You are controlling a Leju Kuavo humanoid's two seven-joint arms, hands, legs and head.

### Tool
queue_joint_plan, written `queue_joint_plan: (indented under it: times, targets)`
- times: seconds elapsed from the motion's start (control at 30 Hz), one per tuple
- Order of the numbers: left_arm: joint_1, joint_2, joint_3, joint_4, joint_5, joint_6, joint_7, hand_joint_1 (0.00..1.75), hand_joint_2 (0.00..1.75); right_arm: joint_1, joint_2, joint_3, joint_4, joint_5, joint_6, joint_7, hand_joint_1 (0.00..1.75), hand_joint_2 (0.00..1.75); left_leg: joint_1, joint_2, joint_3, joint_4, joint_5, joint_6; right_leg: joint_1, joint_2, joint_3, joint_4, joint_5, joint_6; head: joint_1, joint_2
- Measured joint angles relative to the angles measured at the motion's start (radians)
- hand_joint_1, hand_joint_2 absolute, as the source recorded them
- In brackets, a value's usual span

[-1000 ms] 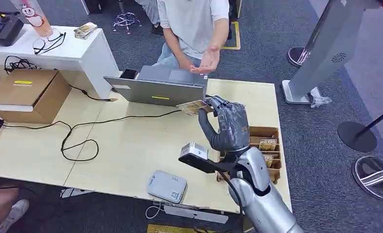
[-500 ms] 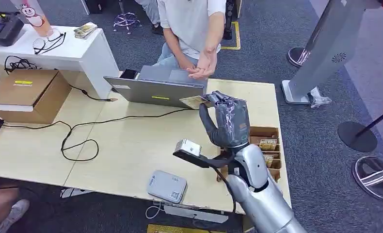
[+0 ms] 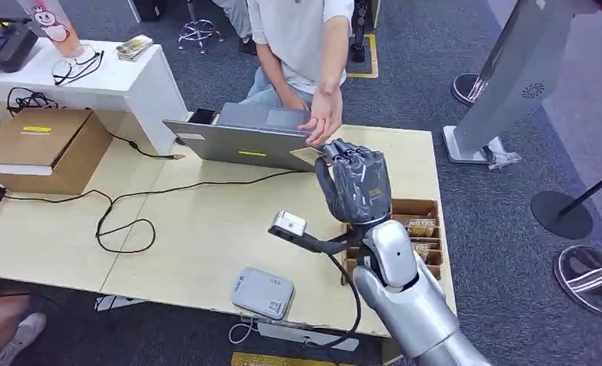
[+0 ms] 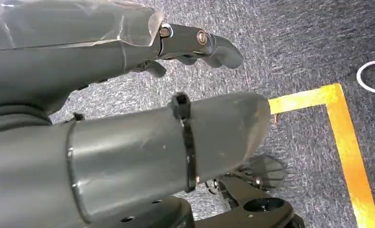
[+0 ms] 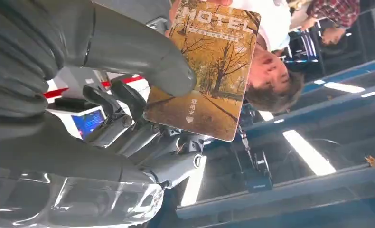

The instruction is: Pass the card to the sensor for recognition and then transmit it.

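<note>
Right hand (image 3: 357,187): raised above the far right part of the table (image 3: 206,229), palm side turned away from the head camera, fingers upright. It grips a hotel key card (image 5: 209,66) between the thick thumb (image 5: 143,57) and the darker fingers (image 5: 128,128); the right wrist view shows the thumb pressed flat on the card's printed face, which carries an autumn tree scene and the word "HOTEL". In the head view the card (image 3: 307,153) projects from the fingertips toward the person, just above the back edge of the laptop (image 3: 248,137).

The person's hand (image 3: 325,122) reaches down to the card's far end; the right wrist view shows fingertips touching that edge of the card. Whether the person has a firm hold cannot be told.

Left hand (image 4: 128,95): hangs over grey carpet with a yellow floor marking (image 4: 342,137). It holds nothing, and the fingers (image 4: 209,45) lie apart, lightly curved.

On the table near the robot's right forearm stands a wooden card rack (image 3: 420,229) with further cards in its slots. A grey card reader (image 3: 262,293) lies at the table's near edge, well apart from the held card. A black cable (image 3: 130,221) loops across the table's left half. A cardboard box (image 3: 46,145) sits at the far left. A white counter (image 3: 123,84) stands behind it.
</note>
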Motion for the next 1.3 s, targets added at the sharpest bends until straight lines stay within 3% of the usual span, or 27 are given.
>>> queue_joint_plan:
  times: [0.73,1.3]
  targets:
    - [-0.017,0.004,-0.020,0.000,-0.001,-0.015,0.024,0.00,0.00,-0.110,0.022,0.000,0.187,0.001,-0.012,0.026,1.75,1.75,0.000,0.000,0.000,0.000,0.000,0.000,0.000,0.000,0.000,0.000,0.000,0.000,0.000,0.000]
    - [-0.015,0.004,-0.020,0.000,0.005,-0.008,0.013,0.00,0.00,-0.119,0.039,0.000,0.228,0.044,-0.008,0.055,1.75,1.75,0.000,0.000,0.000,0.000,0.000,0.000,0.000,0.000,0.000,0.000,0.000,0.000,0.000,0.000]
